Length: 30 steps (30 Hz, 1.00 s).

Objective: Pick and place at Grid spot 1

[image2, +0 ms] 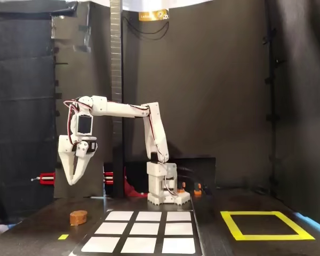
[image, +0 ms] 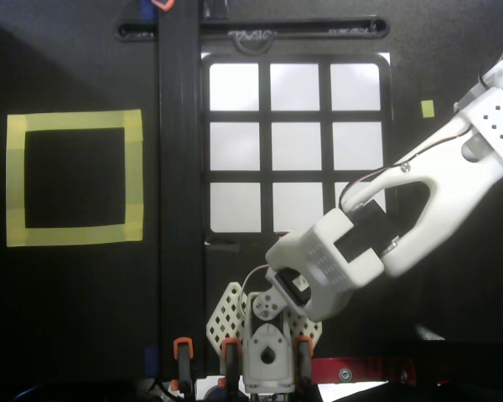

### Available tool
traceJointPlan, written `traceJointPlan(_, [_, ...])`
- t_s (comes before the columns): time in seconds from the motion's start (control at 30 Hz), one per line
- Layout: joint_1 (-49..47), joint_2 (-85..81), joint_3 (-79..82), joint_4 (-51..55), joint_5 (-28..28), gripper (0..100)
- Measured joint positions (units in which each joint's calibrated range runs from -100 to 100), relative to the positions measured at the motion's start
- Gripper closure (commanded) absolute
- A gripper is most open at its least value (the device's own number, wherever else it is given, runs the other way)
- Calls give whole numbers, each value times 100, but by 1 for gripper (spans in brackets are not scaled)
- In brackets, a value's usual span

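White arm's tool (image2: 72, 181) hangs in the fixed view with fingers closed, empty, above the small brown round puck (image2: 78, 216) left of the white 3x3 grid (image2: 143, 231).

Dim black booth lit from above — white grid cells (image: 295, 147) glare, perhaps overexposed.
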Motion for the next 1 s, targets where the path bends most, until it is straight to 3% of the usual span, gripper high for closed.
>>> traceJointPlan(0.07, [16, 0, 0, 0, 54, 69])
traceJointPlan(0.13, [66, 9, 0, 0, 142, 64])
traceJointPlan(1.0, [156, 1967, 0, -1182, 459, 65])
